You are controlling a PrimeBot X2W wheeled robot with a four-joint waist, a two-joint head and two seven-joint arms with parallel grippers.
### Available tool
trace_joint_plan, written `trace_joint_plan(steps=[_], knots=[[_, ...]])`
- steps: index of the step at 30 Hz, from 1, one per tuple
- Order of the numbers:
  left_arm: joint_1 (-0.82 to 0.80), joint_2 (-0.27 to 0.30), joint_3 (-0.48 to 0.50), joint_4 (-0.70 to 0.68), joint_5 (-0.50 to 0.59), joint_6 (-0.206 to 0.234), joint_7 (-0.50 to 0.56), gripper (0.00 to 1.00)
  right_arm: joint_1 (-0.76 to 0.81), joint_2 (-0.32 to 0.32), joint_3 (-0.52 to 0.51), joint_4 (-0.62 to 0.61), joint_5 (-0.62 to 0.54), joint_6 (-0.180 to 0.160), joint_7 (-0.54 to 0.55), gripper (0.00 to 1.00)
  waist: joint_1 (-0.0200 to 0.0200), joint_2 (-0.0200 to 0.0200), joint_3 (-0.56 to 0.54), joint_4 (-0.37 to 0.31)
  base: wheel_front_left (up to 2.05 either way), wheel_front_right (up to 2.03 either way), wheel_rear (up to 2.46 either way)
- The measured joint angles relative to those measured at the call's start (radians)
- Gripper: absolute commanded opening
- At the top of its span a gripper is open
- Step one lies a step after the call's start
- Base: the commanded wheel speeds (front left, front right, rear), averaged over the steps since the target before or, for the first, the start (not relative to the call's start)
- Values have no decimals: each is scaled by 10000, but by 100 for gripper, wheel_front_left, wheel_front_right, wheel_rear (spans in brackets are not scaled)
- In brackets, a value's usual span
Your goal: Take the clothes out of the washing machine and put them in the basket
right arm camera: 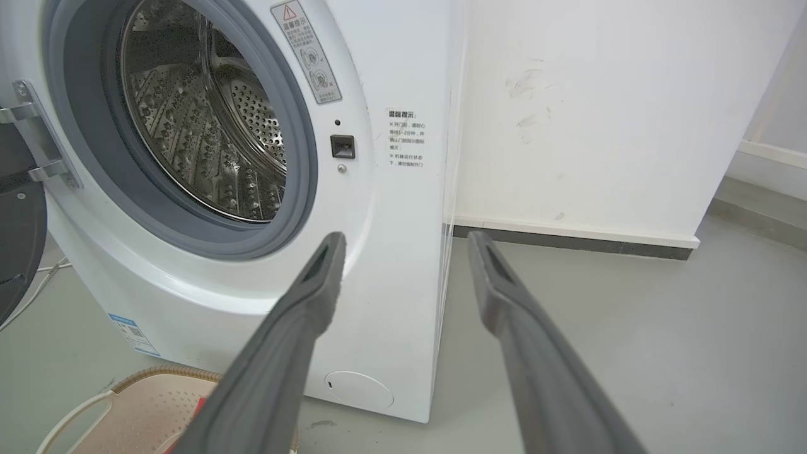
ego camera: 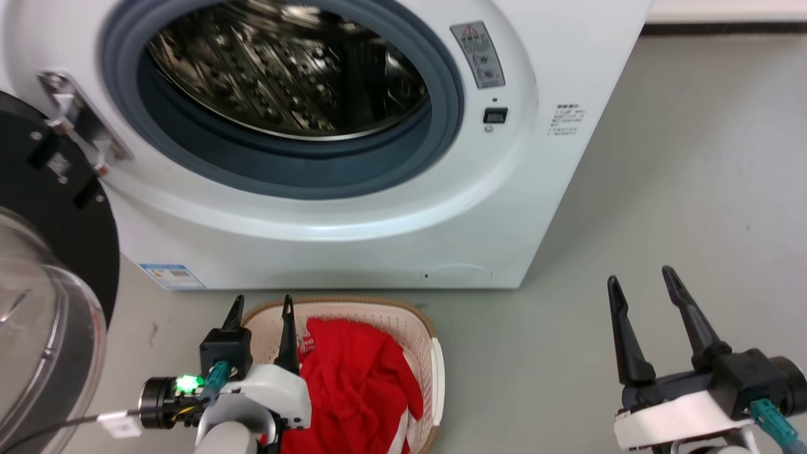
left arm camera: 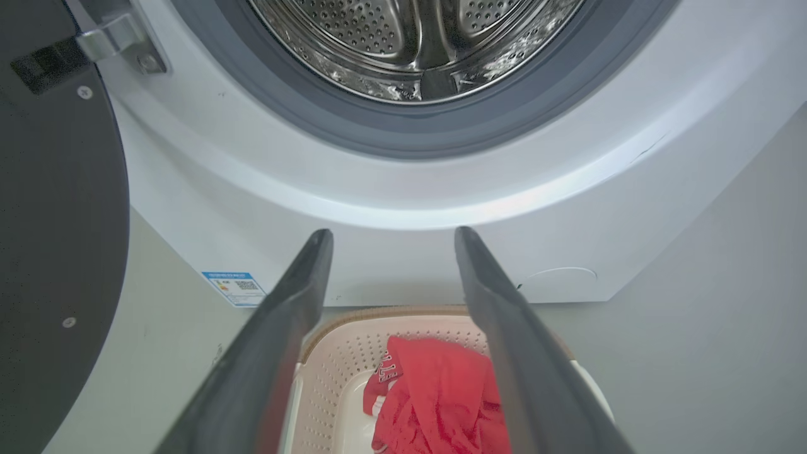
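Observation:
The white washing machine (ego camera: 353, 221) stands with its door (ego camera: 50, 265) swung open at the left, and its steel drum (ego camera: 284, 69) shows no cloth inside. Red clothes (ego camera: 359, 384) lie heaped in the cream basket (ego camera: 429, 353) on the floor in front of it. My left gripper (ego camera: 260, 304) hovers open above the basket's near left side, nothing between its fingers. Over bare floor to the right, my right gripper (ego camera: 640, 279) is open and holds nothing. The left wrist view shows the clothes (left arm camera: 435, 391) in the basket (left arm camera: 340, 366) below the open left gripper (left arm camera: 391, 236).
Grey floor (ego camera: 693, 189) stretches to the right of the machine. A white wall with a dark skirting strip (right arm camera: 567, 243) stands behind it. The open door takes up the space at the far left, and a thin white cable (right arm camera: 31, 290) lies on the floor there.

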Motion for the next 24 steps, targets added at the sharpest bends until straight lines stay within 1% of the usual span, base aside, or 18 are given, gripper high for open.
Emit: trace_joint_plan(steps=[4,8,13,18,24], knots=[[746,-188,777,-1321,575,63,-2,100,225,0,4,50,4,0,0,100,0,0,-483,113,0,0,0],[1424,-453,1358,-2533,1162,69,-2,100,420,2,-77,73,69,0,0,100,0,0,-852,206,0,0,0],[2114,-727,1941,-3545,1643,-36,-2,100,674,2,-153,96,73,0,0,100,1,0,-1236,280,0,0,0],[2729,-926,2247,-3776,1856,-278,-2,100,997,2,-163,134,73,0,0,100,1,0,-1622,297,0,0,0],[3168,-1072,2548,-3689,2117,-500,-2,100,1218,2,-171,130,132,0,0,100,1,0,-1923,250,0,0,0]])
